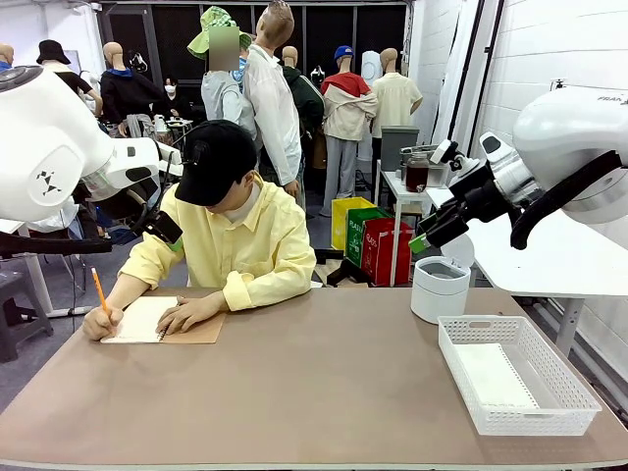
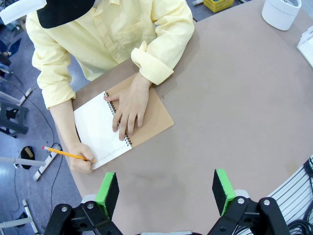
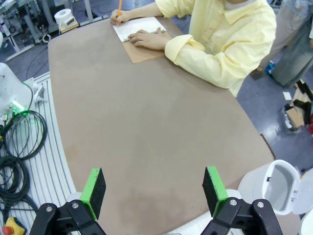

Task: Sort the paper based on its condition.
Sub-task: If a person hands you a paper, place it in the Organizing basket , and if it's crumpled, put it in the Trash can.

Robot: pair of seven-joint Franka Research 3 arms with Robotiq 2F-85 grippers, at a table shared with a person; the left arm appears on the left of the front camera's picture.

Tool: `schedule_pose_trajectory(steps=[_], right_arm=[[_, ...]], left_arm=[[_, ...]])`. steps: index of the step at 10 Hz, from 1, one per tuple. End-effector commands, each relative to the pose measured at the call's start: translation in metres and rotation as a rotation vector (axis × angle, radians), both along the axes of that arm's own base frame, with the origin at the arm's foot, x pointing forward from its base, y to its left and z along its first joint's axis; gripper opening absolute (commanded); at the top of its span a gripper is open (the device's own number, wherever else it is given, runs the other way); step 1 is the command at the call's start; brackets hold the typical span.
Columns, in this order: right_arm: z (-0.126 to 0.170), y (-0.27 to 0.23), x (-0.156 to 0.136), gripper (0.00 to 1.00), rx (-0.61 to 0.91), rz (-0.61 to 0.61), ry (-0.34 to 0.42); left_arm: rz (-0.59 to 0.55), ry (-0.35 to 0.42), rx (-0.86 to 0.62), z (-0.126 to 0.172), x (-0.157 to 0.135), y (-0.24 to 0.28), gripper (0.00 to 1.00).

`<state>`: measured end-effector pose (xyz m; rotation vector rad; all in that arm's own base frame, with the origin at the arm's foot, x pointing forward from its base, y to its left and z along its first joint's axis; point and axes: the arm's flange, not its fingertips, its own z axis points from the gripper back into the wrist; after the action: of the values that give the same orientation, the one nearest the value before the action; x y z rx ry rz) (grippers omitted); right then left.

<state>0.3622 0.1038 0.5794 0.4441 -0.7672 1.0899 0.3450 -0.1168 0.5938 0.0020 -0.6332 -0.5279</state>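
left jaws, right jaws open, empty, person (image 1: 235,240) writing in notebook (image 1: 142,319) mid-left, sheet (image 1: 496,378) in basket (image 1: 571,397) lower right of counter (image 1: 324,392)

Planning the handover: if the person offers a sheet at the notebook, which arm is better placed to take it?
Left, probably: the notebook lies on the robot's left side, close ahead of the open left gripper. The right gripper, also open, hangs at the opposite side by the bin.
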Motion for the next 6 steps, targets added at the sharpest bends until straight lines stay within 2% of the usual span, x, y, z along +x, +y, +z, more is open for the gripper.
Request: schedule_pose_trajectory(steps=[1,6], right_arm=[[-0.0002,0.0007,0.0001,1.0,0.016,0.008,-0.001],[-0.0002,0.0007,0.0001,1.0,0.016,0.008,-0.001]], left_arm=[[-0.001,0.007,-0.001,0.0004,-0.0005,0.0006,1.0],[-0.001,0.007,-0.001,0.0004,-0.0005,0.0006,1.0]])
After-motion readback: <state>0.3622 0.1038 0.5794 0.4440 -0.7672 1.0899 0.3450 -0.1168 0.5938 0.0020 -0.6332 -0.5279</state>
